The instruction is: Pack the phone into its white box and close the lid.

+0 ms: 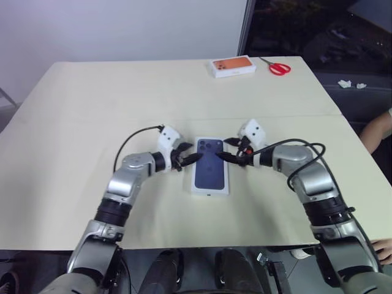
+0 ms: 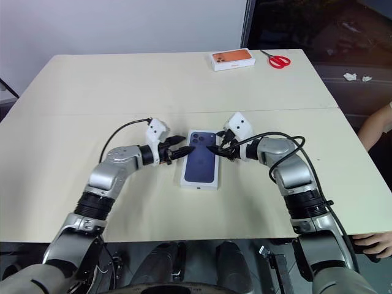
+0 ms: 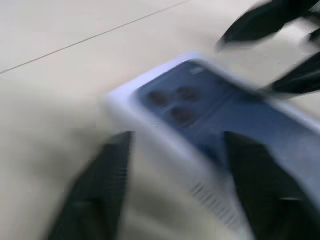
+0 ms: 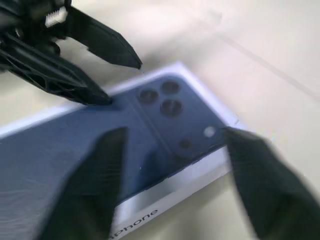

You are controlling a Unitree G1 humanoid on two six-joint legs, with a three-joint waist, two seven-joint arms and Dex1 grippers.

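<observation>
The lid (image 1: 211,166), its printed blue phone picture facing up, sits on the table (image 1: 79,122) with its long axis running away from the robot. The left gripper (image 1: 185,155) and right gripper (image 1: 231,151) flank its far end, equally near, jaws spread, arms angled inward.

Silver arms, black-fingered left pincer (image 1: 186,158)
</observation>
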